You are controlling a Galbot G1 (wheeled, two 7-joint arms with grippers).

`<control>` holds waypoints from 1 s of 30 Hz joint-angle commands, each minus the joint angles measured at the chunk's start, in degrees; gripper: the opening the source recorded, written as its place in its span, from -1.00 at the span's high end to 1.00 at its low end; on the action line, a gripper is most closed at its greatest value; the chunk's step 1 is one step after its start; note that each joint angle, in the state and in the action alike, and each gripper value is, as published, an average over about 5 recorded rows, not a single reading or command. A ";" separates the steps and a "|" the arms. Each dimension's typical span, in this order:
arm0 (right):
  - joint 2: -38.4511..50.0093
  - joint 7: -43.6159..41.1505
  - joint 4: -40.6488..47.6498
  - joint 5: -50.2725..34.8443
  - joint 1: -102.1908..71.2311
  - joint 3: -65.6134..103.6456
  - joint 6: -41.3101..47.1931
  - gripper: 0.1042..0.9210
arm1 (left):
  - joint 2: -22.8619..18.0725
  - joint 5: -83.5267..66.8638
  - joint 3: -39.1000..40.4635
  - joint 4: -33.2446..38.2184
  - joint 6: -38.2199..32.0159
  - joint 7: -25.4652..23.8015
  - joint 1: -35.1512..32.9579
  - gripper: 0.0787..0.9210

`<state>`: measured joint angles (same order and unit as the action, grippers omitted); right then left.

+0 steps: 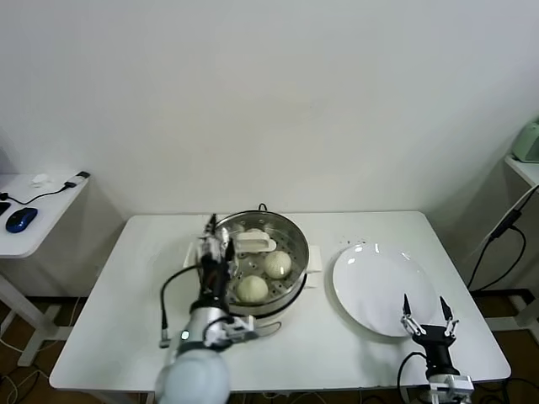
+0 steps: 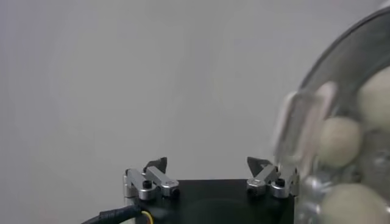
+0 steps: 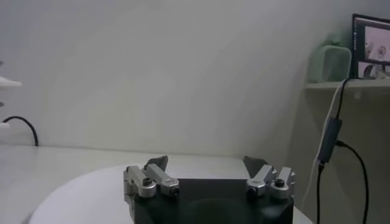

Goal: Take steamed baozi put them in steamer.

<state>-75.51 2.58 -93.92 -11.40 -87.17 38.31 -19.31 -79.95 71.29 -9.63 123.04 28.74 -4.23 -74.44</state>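
**Operator:** Fingers first. My left gripper [image 1: 216,239] is at the near-left rim of the steamer [image 1: 290,232], jaws spread wide with nothing between them. From its wrist camera I see both dark fingertips [image 2: 159,164] apart and bare air in the gap.

**Colleague:** So nothing is pinched?

**Operator:** Nothing. I read it as drawing away over the pot's edge, with the clear lid already on the buns; spread like this, it carries no load.

**Colleague:** Where are the baozi?

**Operator:** In the steamer. From the head camera I can count two steamed baozi [image 1: 252,289] clearly, one toward the front and another just beside it, farther back and to the right. A pale shape behind them may be more, but I can't tell. The left wrist view shows rounded cream lumps [image 2: 340,141] behind the curved, see-through lid.

**Colleague:** Surfaces?

**Operator:** Buns look smooth, matte and domed, probably soft, so I'd judge they dent easily. The pot wall is shiny steel, round, with a perforated floor showing between the buns.

**Colleague:** And the right side?

**Operator:** My right gripper [image 1: 428,318] is parked at the near edge of the white plate [image 1: 370,282], also spread and holding nothing. The plate is flat, glossy and bare, well apart from the steamer on the white table [image 1: 135,295].

**Colleague:** So the job?

**Operator:** Bare plate, buns in the pot: I'd judge it nearly or fully done.
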 commanded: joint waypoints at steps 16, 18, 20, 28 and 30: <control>1.70 -4.22 -3.06 -1.10 -1.58 -0.79 0.39 -0.76 | 8.73 -93.77 -30.44 -23.68 -41.54 4.78 -14.18 -0.77; 1.75 -4.19 -2.97 -1.58 -1.54 -0.79 0.42 -0.76 | 8.08 -92.93 -29.26 -25.90 -43.41 3.32 -14.57 -0.77; 1.81 -4.24 -2.94 -1.85 -1.53 -0.79 0.52 -0.76 | 7.76 -91.86 -28.50 -27.81 -44.88 2.35 -14.77 -0.77; 1.91 -4.52 -2.90 -2.16 -1.62 -0.86 0.52 -0.76 | 7.55 -90.88 -27.90 -28.85 -46.39 1.06 -15.11 -0.77; 1.91 -4.48 -2.82 -2.16 -1.71 -0.85 0.47 -0.76 | 7.55 -90.90 -27.85 -28.22 -46.32 1.03 -15.16 -0.77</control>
<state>-73.63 -1.59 -96.68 -12.99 -88.73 37.47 -18.88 -72.78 -11.67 -36.52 99.14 -11.78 -1.93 -88.35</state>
